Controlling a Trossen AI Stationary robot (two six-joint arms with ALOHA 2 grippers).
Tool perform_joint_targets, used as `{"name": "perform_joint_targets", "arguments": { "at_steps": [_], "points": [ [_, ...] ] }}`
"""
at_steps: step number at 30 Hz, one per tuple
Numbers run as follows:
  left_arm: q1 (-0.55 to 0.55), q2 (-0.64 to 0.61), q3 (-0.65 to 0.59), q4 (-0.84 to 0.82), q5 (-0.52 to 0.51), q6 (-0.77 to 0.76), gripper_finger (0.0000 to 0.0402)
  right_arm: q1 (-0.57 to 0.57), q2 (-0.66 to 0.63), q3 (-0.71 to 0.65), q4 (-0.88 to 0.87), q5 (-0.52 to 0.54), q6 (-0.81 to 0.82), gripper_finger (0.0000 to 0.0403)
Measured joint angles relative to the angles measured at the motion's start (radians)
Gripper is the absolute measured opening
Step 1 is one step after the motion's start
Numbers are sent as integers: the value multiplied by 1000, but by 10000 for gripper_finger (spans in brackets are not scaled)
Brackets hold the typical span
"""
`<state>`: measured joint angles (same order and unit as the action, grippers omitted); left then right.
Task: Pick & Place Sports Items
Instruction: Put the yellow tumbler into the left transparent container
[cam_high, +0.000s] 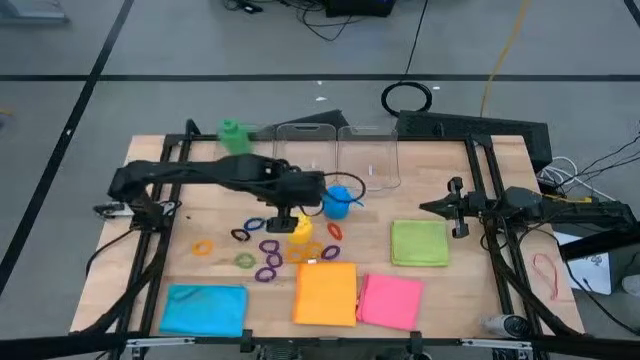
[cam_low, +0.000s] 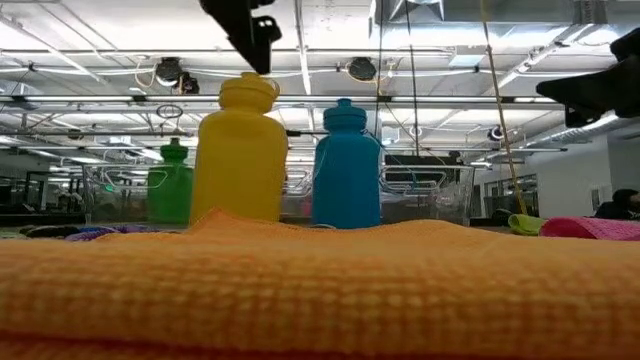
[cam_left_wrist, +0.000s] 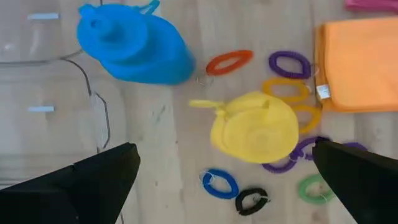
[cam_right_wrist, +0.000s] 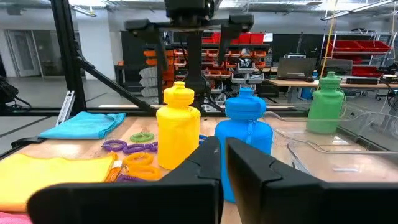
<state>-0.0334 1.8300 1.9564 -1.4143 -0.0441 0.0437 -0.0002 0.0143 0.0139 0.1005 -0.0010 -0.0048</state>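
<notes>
A: Bottles first. Where do they stand?

B: The yellow bottle (cam_high: 299, 228) is upright near the table's middle, the blue bottle (cam_high: 338, 201) just beside it toward the far edge, and the green bottle (cam_high: 234, 134) well apart by the far edge, left of the clear bins (cam_high: 340, 150).

A: And the left gripper (cam_left_wrist: 224, 165)?

B: It hangs directly above the yellow bottle, fingers spread wide, touching nothing.

A: The rings?

B: The rings (cam_high: 268, 255) lie scattered around the yellow bottle.

A: Cloths?

B: The blue cloth (cam_high: 204, 307), orange cloth (cam_high: 326, 294) and pink cloth (cam_high: 391, 301) line the near edge; the green cloth (cam_high: 419, 242) sits toward the right.

A: The right gripper (cam_high: 432, 207)?

B: It waits near the right edge, fingers pressed together, empty.
</notes>
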Motion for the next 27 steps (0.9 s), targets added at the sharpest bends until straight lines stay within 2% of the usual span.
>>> {"name": "perform_joint_targets", "arguments": {
  "at_steps": [11, 21, 27],
  "points": [
    [-2, 25, -5, -5, 45, 28, 390, 0, 0, 0, 0, 0, 0, 0],
    [-2, 25, -123, 29, 46, 9, 390, 0, 0, 0, 0, 0, 0, 0],
    [-2, 25, -130, 44, 46, 13, 390, 0, 0, 0, 0, 0, 0, 0]
  ]
}}
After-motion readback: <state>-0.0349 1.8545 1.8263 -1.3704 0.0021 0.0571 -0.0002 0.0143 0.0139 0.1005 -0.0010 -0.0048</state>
